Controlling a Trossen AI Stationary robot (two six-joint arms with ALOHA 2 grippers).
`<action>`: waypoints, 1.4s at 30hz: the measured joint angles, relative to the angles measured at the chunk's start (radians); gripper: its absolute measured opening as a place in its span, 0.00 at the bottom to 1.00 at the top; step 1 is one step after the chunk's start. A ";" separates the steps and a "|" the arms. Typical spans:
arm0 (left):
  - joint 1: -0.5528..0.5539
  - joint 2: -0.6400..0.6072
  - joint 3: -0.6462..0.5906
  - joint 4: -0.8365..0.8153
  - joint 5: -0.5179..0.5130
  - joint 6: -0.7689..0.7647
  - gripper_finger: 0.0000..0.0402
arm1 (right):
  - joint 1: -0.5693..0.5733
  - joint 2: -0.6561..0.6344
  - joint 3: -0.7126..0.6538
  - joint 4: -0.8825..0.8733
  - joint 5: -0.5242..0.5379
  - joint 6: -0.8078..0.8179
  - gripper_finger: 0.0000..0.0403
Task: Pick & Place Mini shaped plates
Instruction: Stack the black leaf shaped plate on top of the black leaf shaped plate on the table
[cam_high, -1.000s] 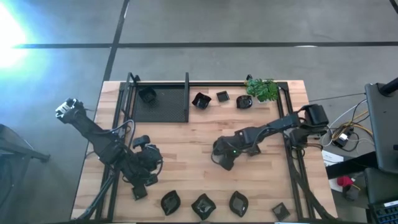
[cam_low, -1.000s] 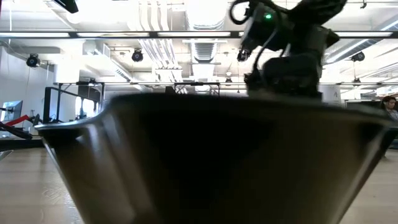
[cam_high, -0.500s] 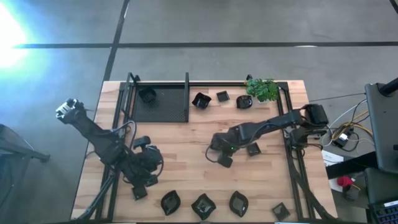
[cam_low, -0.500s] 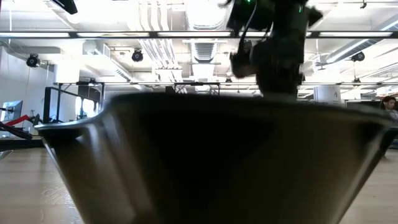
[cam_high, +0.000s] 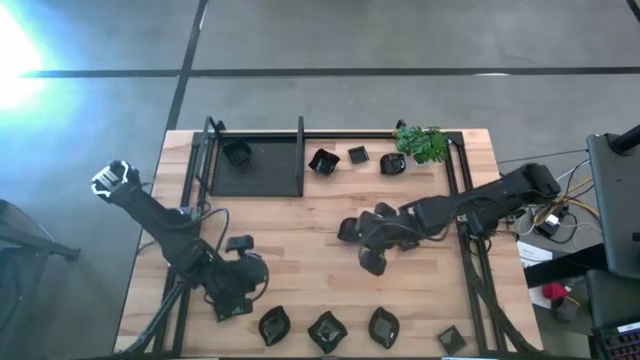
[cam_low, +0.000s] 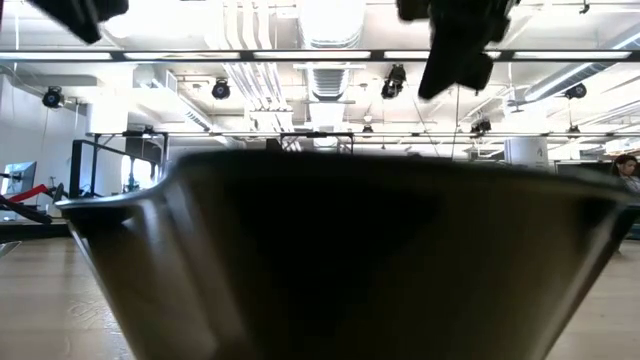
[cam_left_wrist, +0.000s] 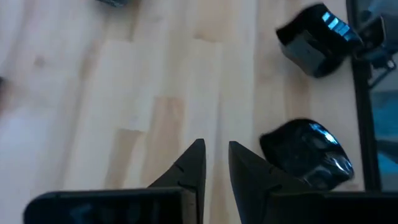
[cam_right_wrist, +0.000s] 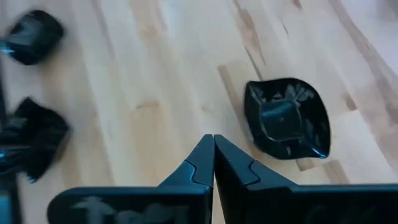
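Note:
Several glossy black mini shaped plates lie in a row by the table's near edge (cam_high: 327, 330). Others sit at the far side (cam_high: 357, 154), one of them on the black tray (cam_high: 237, 152). My left gripper (cam_high: 238, 298) (cam_left_wrist: 216, 149) hovers at the near left, open by a narrow gap with only wood between its fingers. Two rounded plates (cam_left_wrist: 308, 152) (cam_left_wrist: 317, 40) lie beside it. My right gripper (cam_high: 372, 262) (cam_right_wrist: 213, 140) hangs shut and empty over the table's middle, high in the low view (cam_low: 460, 50). One plate (cam_right_wrist: 286, 127) rests flat on the wood ahead of it.
A flat black tray (cam_high: 270, 175) lies at the far left, and a small green plant (cam_high: 422, 143) stands at the far right. Black frame rails run along the table's left and right sides. One plate (cam_low: 350, 260) stands right before the low camera and fills most of that view.
My right gripper has risen well clear of the table, staying shut, and its wrist has turned. My left gripper has sunk a little and shifted toward the near edge, with its gap unchanged. No plate has moved.

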 joint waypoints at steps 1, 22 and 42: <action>-0.002 0.001 -0.016 0.020 0.011 -0.003 0.15 | 0.010 -0.012 0.000 0.000 0.005 0.000 0.02; -0.021 0.264 -0.136 0.408 0.308 -0.313 0.15 | 0.053 -0.359 -0.005 -0.031 0.046 -0.197 0.02; -0.020 0.320 -0.138 0.420 0.356 -0.457 0.15 | 0.053 -0.499 -0.006 -0.051 0.069 -0.296 0.02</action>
